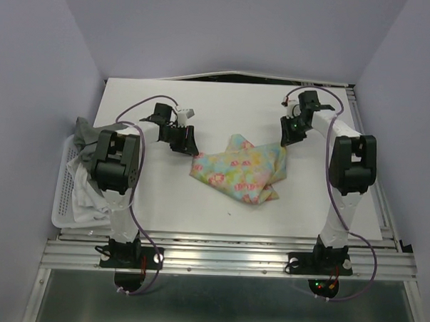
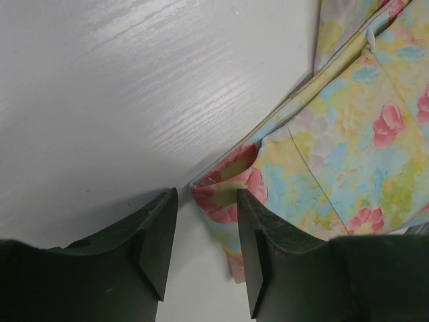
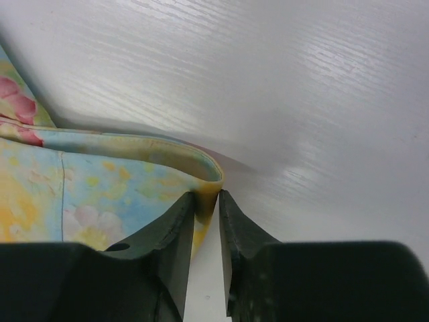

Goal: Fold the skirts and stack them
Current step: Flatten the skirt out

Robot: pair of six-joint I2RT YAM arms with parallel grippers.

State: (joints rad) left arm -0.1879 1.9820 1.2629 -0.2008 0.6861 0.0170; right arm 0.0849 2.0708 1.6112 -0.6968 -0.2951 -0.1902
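white table (image 1: 163, 198) bears floral skirt (image 1: 239, 169), right gripper (image 3: 206, 200) pinching its edge.

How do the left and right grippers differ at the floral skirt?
The left gripper stands open, a corner of the floral skirt loose between its fingers; the right gripper pinches the hem. The left is at the skirt's left end, the right at its right end. Both are low over the table.

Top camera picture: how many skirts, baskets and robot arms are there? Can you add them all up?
Skirts: 3, the floral skirt on the table, the grey skirt and the white skirt in the basket
Baskets: 1, the white basket
Robot arms: 2, the left arm and the right arm
Total: 6
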